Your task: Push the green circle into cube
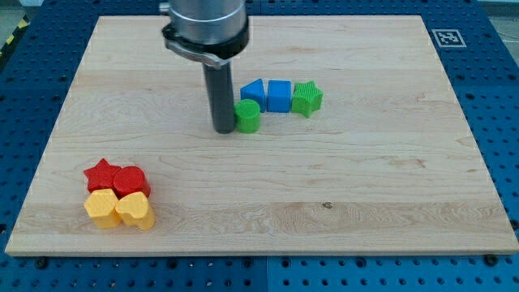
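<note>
**Visitor:** Where is the piece you're after?

**Me:** The green circle (pixel 248 116) sits on the wooden counter (pixel 365 186), above the middle of the view. My tip (pixel 225 129) is right at its left side, touching or nearly so. Just up and to its right, touching or almost, lies the blue cube (pixel 279 96), between a blue block (pixel 253 91) with a sloped top and a green star (pixel 307 98).

**Visitor:** And your pincer, open or closed?

**Me:** I have no pincer; the arm ends in a plain rod, so nothing opens or shuts. I can only shove.

**Visitor:** How will the circle behave?

**Me:** I judge it light, stiff and ready to slide on smooth wood. Being round, it will likely roll off my tip if I press off-centre. So I'd bear on its lower-left flank, opposite the cube, and push squarely. The sloped blue block stands close and may be nudged.

**Visitor:** The others?

**Me:** Two red (pixel 114 177) and two yellow blocks (pixel 119 208) huddle well apart, lower left.
</note>
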